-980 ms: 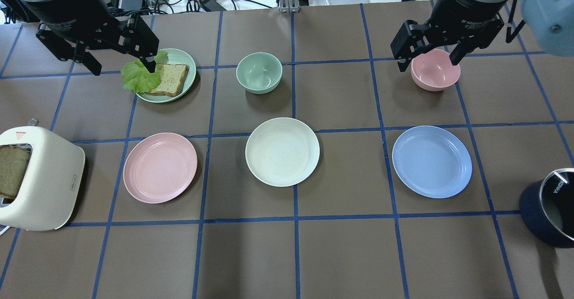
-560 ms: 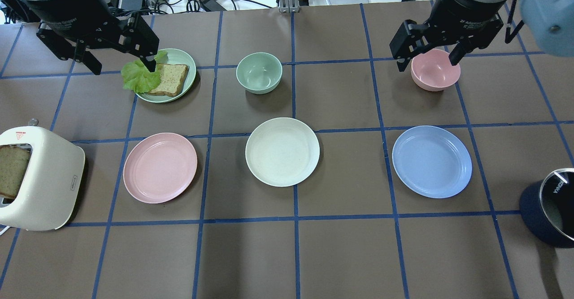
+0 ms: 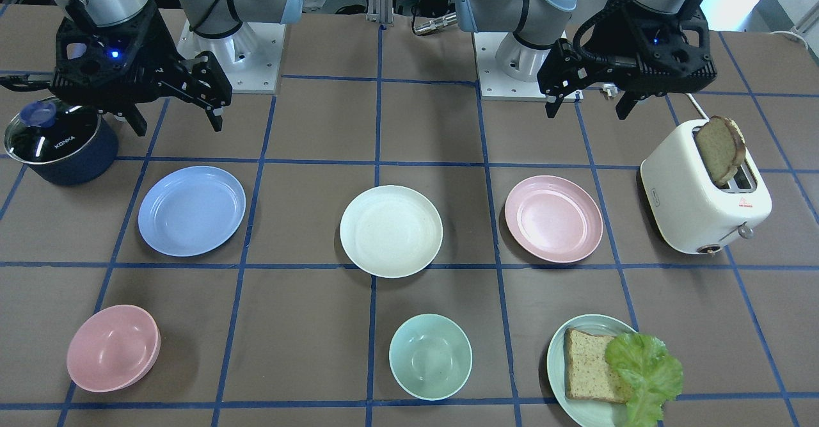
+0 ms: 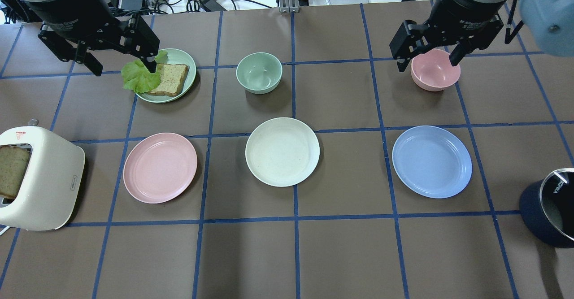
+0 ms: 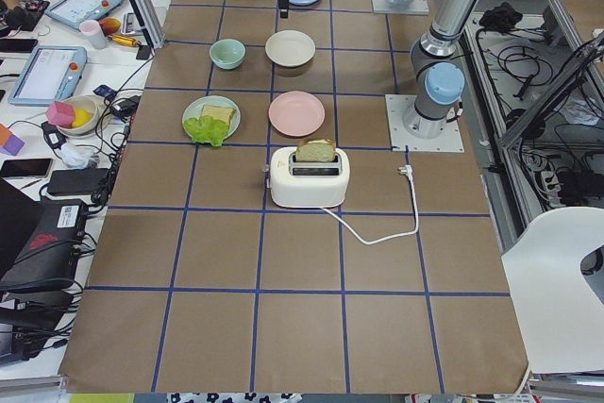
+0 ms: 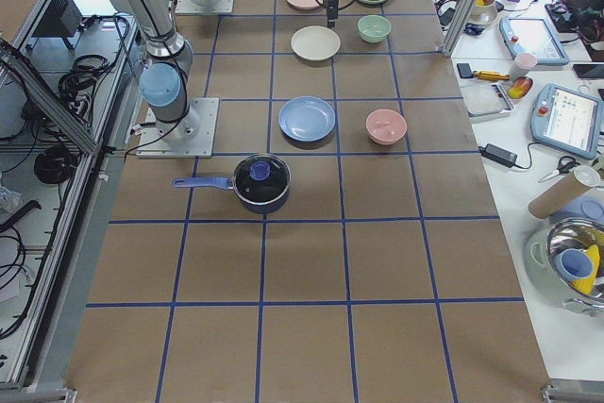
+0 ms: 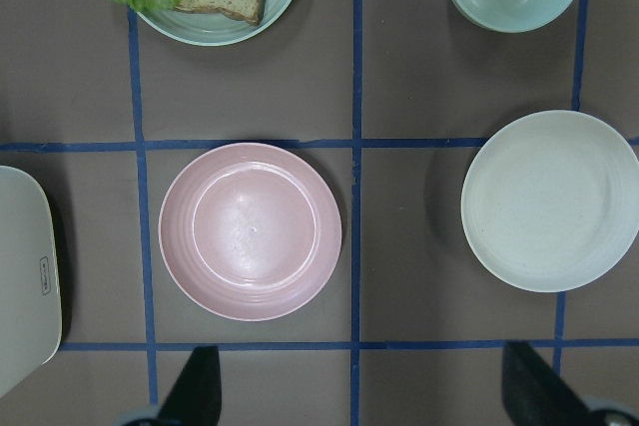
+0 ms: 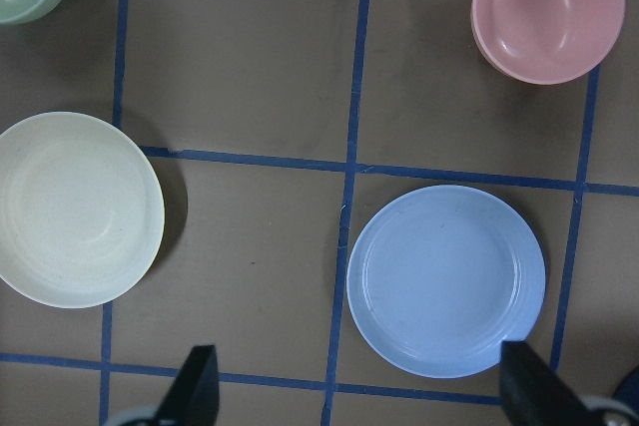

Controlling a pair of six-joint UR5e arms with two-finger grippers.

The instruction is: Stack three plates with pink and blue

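Three shallow plates lie apart in a row on the brown table. The pink plate [image 4: 160, 167] is on the left, the cream-white plate [image 4: 282, 152] in the middle and the blue plate [image 4: 432, 161] on the right. My left gripper [image 4: 124, 68] hangs open and empty high above the table's left side; its wrist view shows the pink plate [image 7: 250, 231] and the cream plate [image 7: 551, 202] below. My right gripper [image 4: 427, 63] hangs open and empty high above the right side; its wrist view shows the blue plate [image 8: 446, 281] below.
A white toaster [image 4: 40, 187] with a bread slice stands at the left edge. A pale green plate [image 4: 177, 57] with bread and lettuce, a mint bowl [image 4: 259, 72] and a pink bowl [image 4: 435, 72] sit in the back row. A dark blue pot [image 4: 549, 214] stands at the right edge.
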